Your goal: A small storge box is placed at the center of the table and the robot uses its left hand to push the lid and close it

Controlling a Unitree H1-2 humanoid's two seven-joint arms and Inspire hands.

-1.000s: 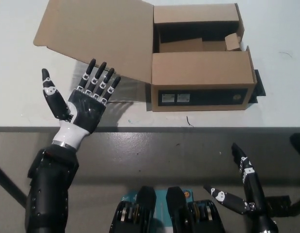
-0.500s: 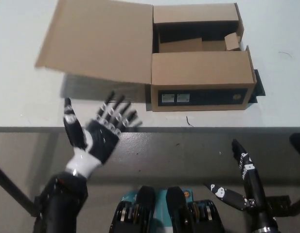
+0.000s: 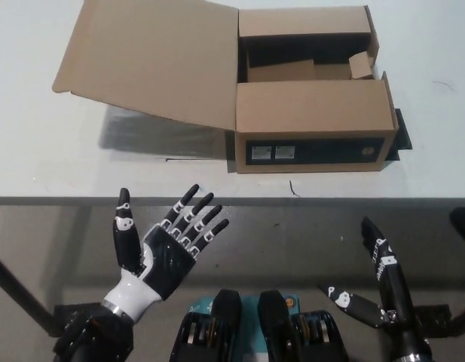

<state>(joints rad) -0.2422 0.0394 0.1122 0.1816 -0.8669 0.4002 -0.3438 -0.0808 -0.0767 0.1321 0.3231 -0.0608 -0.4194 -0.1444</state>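
I see the storage box (image 3: pixel 311 113) sitting near the middle of the white table (image 3: pixel 51 162), toward its far side, with its dark labelled front wall facing me. Its lid (image 3: pixel 153 60) is swung wide open to my left, hinged along the box's left edge and lifted off the tabletop, throwing a shadow beneath it. The box interior is partly open at the back, with a small loose flap (image 3: pixel 360 65) standing at the right rear corner, while a front panel covers the nearer half.

My worry is the push itself. The lid is a broad, light sheet of cardboard: if I come at it from below its free edge and too near the hinge, I judge that the whole box may slide right across the smooth table instead of the lid folding over. That loose flap could also catch the lid and keep it from seating.

My left hand (image 3: pixel 160 256) is below the table's near edge, well apart from the lid, palm up, fingers (image 3: pixel 194 219) spread wide and holding nothing, touching nothing. My right hand (image 3: pixel 371 294) rests low at the bottom right, fingers parted and empty, away from the table.
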